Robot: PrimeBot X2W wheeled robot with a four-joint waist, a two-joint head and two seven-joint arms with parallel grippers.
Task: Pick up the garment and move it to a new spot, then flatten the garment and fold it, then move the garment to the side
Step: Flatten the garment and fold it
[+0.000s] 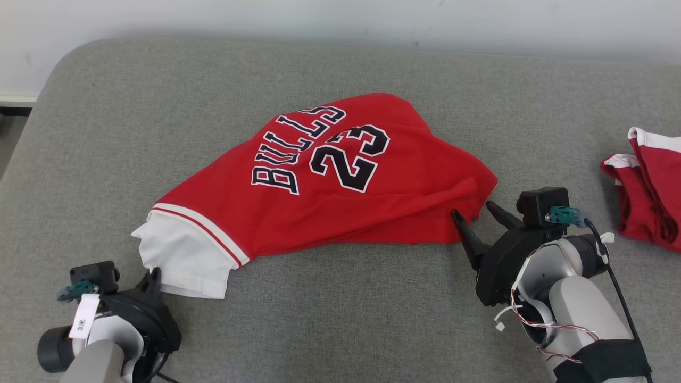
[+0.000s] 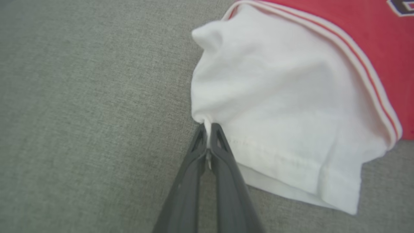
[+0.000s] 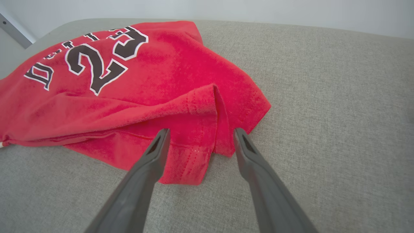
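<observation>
The garment [image 1: 330, 181] is a red jersey printed BULLS 23 with a white sleeve [image 2: 275, 106], lying crumpled on the grey padded table [image 1: 133, 117]. My left gripper [image 1: 154, 277] is at the sleeve's near-left edge; in the left wrist view its fingers [image 2: 207, 139] are shut on a pinch of white fabric. At the jersey's right corner, my right gripper [image 1: 474, 208] is open. In the right wrist view its fingers [image 3: 155, 152] stand wide on either side of the red hem [image 3: 197, 152], just above it.
A second red and white garment [image 1: 649, 186] lies bunched at the table's right edge. The table's rounded far-left corner and a pale wall lie beyond. Bare grey surface spreads to the left and front of the jersey.
</observation>
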